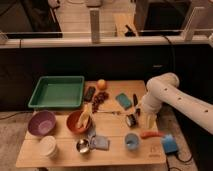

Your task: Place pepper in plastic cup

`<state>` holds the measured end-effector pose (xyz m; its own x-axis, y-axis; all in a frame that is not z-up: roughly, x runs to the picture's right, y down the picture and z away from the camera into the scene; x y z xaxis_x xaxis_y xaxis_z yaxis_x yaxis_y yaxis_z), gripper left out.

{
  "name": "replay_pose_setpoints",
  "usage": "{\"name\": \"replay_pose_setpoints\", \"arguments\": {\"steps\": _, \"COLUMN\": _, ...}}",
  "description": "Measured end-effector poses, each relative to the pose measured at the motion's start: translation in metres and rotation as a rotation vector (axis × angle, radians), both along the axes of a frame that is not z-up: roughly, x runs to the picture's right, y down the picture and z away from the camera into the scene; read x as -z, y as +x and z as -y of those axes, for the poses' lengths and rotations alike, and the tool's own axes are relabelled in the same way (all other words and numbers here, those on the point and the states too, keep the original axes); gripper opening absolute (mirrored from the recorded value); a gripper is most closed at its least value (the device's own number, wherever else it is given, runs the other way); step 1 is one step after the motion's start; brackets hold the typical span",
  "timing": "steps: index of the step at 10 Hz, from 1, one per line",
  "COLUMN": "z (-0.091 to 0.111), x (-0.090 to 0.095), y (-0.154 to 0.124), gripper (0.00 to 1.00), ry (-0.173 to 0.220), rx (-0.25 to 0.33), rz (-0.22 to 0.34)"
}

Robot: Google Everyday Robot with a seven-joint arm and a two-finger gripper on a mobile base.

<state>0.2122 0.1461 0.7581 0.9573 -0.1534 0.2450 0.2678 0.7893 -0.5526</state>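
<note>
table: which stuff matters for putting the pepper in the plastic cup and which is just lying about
For the job: pepper, light-blue plastic cup, tool low over the table's right side, just behind the pepper.

Lying about: green tray, orange, purple bowl, orange bowl, white ribbed cup, metal cup.

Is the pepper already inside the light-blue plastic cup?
No, the pepper lies on the table just right of the plastic cup, and the gripper hangs just above the pepper.
</note>
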Motion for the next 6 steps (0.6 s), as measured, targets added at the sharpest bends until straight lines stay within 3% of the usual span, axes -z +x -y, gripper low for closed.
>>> {"name": "replay_pose_setpoints", "arguments": {"steps": 2, "z": -0.017, "x": 0.003, "y": 0.011, "gripper": 0.80, "ry": 0.013, "rx": -0.019, "rz": -0.035}}
{"name": "replay_pose_setpoints", "arguments": {"steps": 6, "z": -0.055, "x": 0.008, "y": 0.027, "gripper": 0.80, "ry": 0.040, "rx": -0.015, "rz": -0.033}}
